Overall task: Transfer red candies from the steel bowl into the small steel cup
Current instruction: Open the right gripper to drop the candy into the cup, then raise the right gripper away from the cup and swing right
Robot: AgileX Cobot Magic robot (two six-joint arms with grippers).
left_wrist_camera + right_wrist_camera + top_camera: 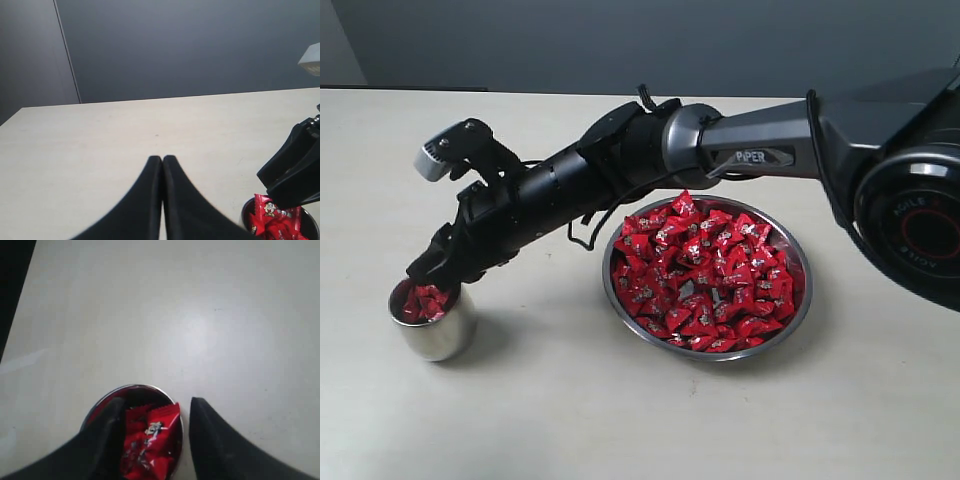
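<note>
A wide steel bowl right of the middle is heaped with red candies. At the left stands the small steel cup with a few red candies inside. My right arm reaches across, and its gripper hangs just over the cup's mouth. In the right wrist view this gripper is open, its fingers straddling one side of the cup's rim, with loose candies lying below. My left gripper is shut and empty, high over bare table near the cup.
The pale table runs to a far edge against a dark grey wall. The right arm's black forearm slants above the table between bowl and cup. Its elbow joint is at the upper right.
</note>
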